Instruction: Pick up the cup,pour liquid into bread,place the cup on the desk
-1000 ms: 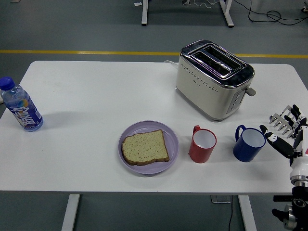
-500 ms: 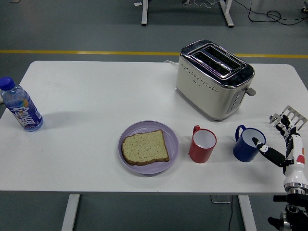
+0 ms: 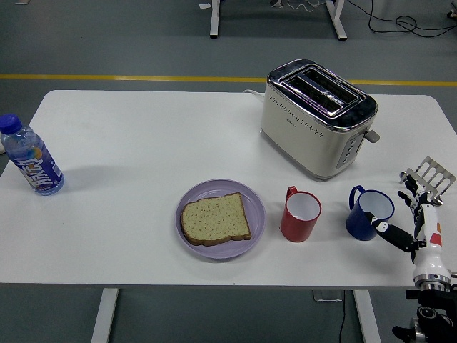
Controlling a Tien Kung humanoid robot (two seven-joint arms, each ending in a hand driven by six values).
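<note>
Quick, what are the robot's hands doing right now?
Left hand: not in view.
Right hand: open, fingers spread beside the blue cup, holding nothing.

A cream 2-slot toaster [image 3: 318, 118] stands upright at the back right of the white tabletop [image 3: 143, 143], a water bottle [image 3: 30, 157] with a blue cap stands well apart at the left edge, and a yellow line [image 3: 128, 77] crosses the floor beyond.

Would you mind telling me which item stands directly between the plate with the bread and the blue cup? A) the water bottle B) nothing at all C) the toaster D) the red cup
D: the red cup stands on the table right of the purple plate holding the bread and left of the blue cup.
</note>
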